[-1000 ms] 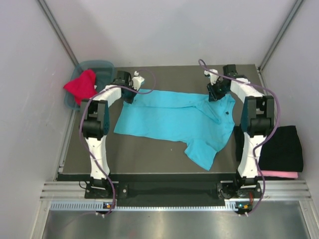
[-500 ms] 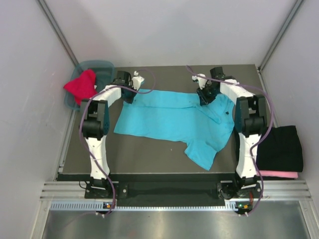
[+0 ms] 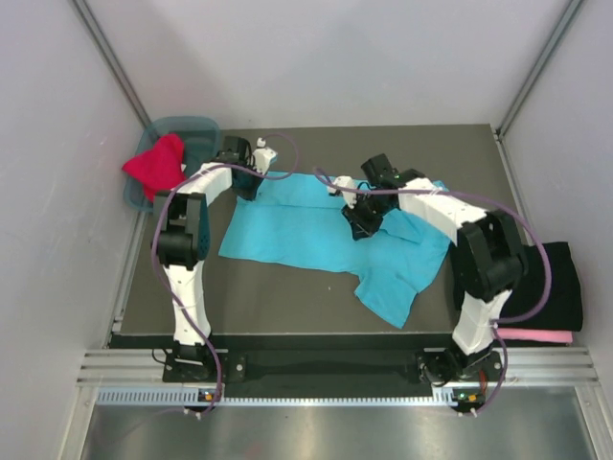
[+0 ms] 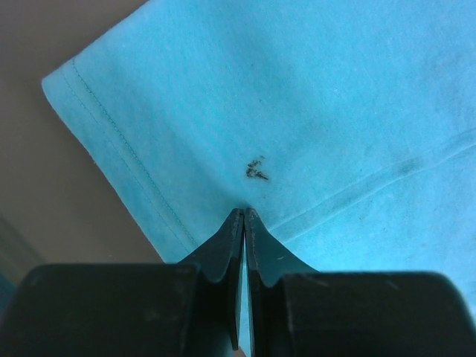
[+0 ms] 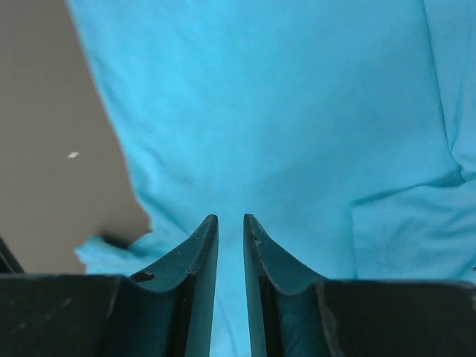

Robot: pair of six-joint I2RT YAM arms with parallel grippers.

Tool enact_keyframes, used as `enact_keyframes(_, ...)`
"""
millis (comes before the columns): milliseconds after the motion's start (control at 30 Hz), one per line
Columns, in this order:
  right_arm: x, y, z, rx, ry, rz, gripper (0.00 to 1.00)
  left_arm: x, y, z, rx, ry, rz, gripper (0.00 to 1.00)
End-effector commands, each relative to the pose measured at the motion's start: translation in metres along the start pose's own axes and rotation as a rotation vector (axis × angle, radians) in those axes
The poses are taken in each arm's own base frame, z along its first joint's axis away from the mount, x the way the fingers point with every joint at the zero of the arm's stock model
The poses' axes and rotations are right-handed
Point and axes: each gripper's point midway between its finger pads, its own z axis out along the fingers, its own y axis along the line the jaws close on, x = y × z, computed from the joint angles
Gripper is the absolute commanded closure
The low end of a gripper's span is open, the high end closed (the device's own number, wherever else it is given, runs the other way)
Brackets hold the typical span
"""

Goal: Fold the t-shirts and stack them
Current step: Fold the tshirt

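The turquoise t-shirt (image 3: 306, 230) lies spread across the dark table (image 3: 287, 292). At the shirt's far left corner my left gripper (image 3: 251, 182) is low on the table. In the left wrist view that gripper (image 4: 245, 210) is shut on the turquoise cloth (image 4: 335, 89) beside the stitched hem. Over the shirt's middle, my right gripper (image 3: 361, 218) has its jaws (image 5: 230, 217) nearly together with nothing between them. A lifted fold hangs to the right of the right gripper. The red t-shirt (image 3: 158, 165) lies heaped on the tub. The black t-shirt (image 3: 546, 283) lies folded on the pink one (image 3: 536, 335).
A teal plastic tub (image 3: 196, 129) stands at the table's far left corner. The black and pink stack sits just off the table's right edge. Grey walls close in on the left, the back and the right. Both arms' cables loop above the shirt.
My right gripper has swung left and nearer, from the shirt's far right edge to over its middle, and its jaws have narrowed. The left gripper has stayed at the far left corner.
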Motion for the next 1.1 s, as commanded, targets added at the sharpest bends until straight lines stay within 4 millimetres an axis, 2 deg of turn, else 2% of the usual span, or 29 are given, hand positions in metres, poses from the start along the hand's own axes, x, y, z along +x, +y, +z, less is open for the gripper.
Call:
enact_keyframes(0,-0.020,0.008,-0.036,0.081,-0.072,-0.055,0.80,-0.025,0.005,-0.032,-0.017,-0.077,0.032,0.91)
enact_keyframes(67,-0.016,0.000,-0.039,0.109,-0.063,-0.058,0.80,-0.030,0.004,-0.035,-0.013,-0.093,0.034,0.91)
enact_keyframes(100,-0.010,-0.013,-0.042,0.133,-0.055,-0.039,0.80,-0.031,0.004,-0.036,-0.013,-0.097,0.030,0.91)
enact_keyframes(167,-0.012,-0.031,-0.049,0.166,-0.077,0.004,0.81,-0.031,0.002,-0.036,-0.006,-0.098,0.018,0.91)
enact_keyframes(200,-0.004,-0.052,-0.055,0.204,-0.076,0.050,0.82,-0.031,0.002,-0.036,-0.005,-0.096,0.010,0.91)
enact_keyframes(267,-0.009,-0.078,-0.070,0.267,-0.100,0.086,0.81,-0.027,-0.003,-0.031,0.024,-0.078,-0.011,0.90)
enact_keyframes(300,-0.001,-0.098,-0.078,0.307,-0.095,0.119,0.81,-0.031,-0.005,-0.035,0.044,-0.065,-0.019,0.89)
enact_keyframes(333,-0.006,-0.112,-0.088,0.349,-0.120,0.123,0.80,-0.026,-0.007,-0.028,0.063,-0.039,-0.048,0.89)
enact_keyframes(367,-0.003,-0.124,-0.094,0.378,-0.127,0.146,0.80,-0.035,0.001,-0.029,0.036,-0.045,-0.065,0.88)
enact_keyframes(400,0.001,-0.146,-0.105,0.423,-0.138,0.179,0.80,-0.035,0.003,-0.026,0.028,-0.037,-0.110,0.89)
enact_keyframes(433,0.003,-0.158,-0.109,0.443,-0.147,0.199,0.80,-0.027,0.002,-0.017,0.043,-0.005,-0.133,0.88)
enact_keyframes(467,0.006,-0.168,-0.113,0.458,-0.157,0.230,0.80,-0.037,0.005,-0.017,0.049,-0.027,-0.146,0.87)
enact_keyframes(500,0.015,-0.186,-0.117,0.481,-0.162,0.267,0.80,-0.037,0.008,-0.016,0.060,-0.034,-0.184,0.87)
enact_keyframes(533,0.017,-0.197,-0.120,0.500,-0.171,0.279,0.79,-0.037,0.009,-0.008,0.072,-0.038,-0.202,0.86)
enact_keyframes(567,0.026,-0.207,-0.115,0.506,-0.157,0.303,0.79,-0.046,0.011,-0.008,0.084,-0.067,-0.216,0.86)
enact_keyframes(600,0.029,-0.217,-0.118,0.524,-0.161,0.317,0.79,-0.050,0.014,-0.006,0.081,-0.076,-0.239,0.86)
enact_keyframes(633,0.031,-0.223,-0.118,0.533,-0.160,0.321,0.79,-0.047,0.015,0.002,0.087,-0.063,-0.250,0.85)
enact_keyframes(667,0.037,-0.228,-0.111,0.530,-0.148,0.332,0.79,-0.058,0.021,0.001,0.078,-0.089,-0.246,0.85)
enact_keyframes(733,0.043,-0.237,-0.108,0.546,-0.137,0.341,0.79,-0.055,0.024,0.017,0.079,-0.074,-0.256,0.84)
enact_keyframes(767,0.050,-0.241,-0.100,0.545,-0.114,0.348,0.79,-0.064,0.030,0.017,0.065,-0.090,-0.254,0.84)
enact_keyframes(800,0.052,-0.244,-0.098,0.553,-0.104,0.350,0.79,-0.062,0.031,0.022,0.062,-0.080,-0.259,0.83)
enact_keyframes(833,0.056,-0.247,-0.096,0.560,-0.094,0.355,0.80,-0.051,0.033,0.037,0.057,-0.045,-0.275,0.83)
enact_keyframes(867,0.061,-0.250,-0.092,0.571,-0.075,0.360,0.80,-0.056,0.038,0.036,0.044,-0.041,-0.283,0.82)
enact_keyframes(900,0.063,-0.252,-0.089,0.576,-0.071,0.362,0.80,-0.046,0.038,0.050,0.047,-0.009,-0.306,0.81)
enact_keyframes(1067,0.081,-0.265,-0.084,0.641,-0.007,0.384,0.80,-0.027,0.041,0.064,0.018,0.046,-0.308,0.77)
